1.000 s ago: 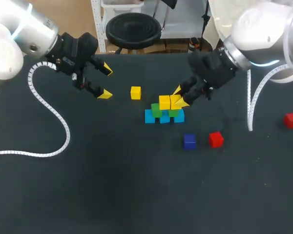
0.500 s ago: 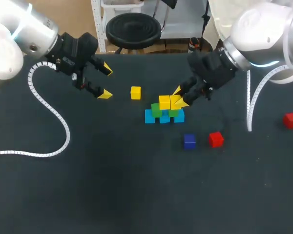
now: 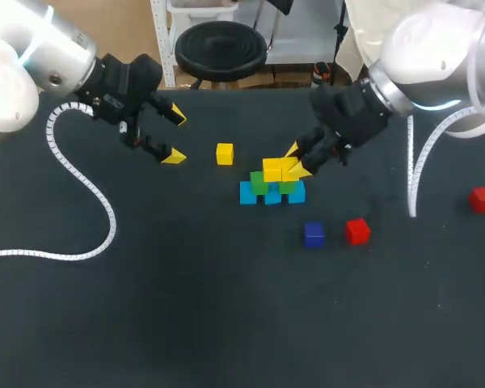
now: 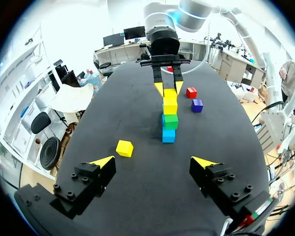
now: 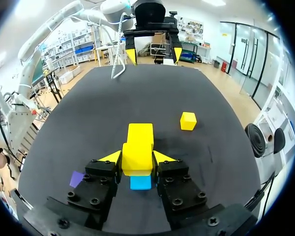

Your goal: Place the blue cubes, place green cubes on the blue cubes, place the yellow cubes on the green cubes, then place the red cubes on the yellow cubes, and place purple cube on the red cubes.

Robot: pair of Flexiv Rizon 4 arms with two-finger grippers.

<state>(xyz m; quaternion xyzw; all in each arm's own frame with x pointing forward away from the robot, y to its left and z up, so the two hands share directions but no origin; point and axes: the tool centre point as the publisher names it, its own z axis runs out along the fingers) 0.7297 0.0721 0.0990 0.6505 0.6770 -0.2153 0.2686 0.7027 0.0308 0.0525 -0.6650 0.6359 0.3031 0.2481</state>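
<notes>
A stack stands mid-table: light blue cubes [image 3: 272,196] at the bottom, green cubes [image 3: 259,183] on them, and two yellow cubes on top. My right gripper [image 3: 297,161] is shut on the right-hand yellow cube [image 3: 291,167], which rests on a green cube; the right wrist view shows this yellow cube [image 5: 137,157] pinched between both fingers. Its neighbour, the other yellow cube [image 3: 272,170], sits beside it. A loose yellow cube [image 3: 224,153] lies left of the stack. In front lie a purple cube [image 3: 314,234] and a red cube [image 3: 356,230]; another red cube [image 3: 482,198] is far right. My left gripper [image 3: 175,136] hangs open and empty at back left.
White coiled cables trail over the table from the left arm [image 3: 81,182] and the right arm [image 3: 415,174]. The black tabletop [image 3: 226,307] stretches bare toward the front edge.
</notes>
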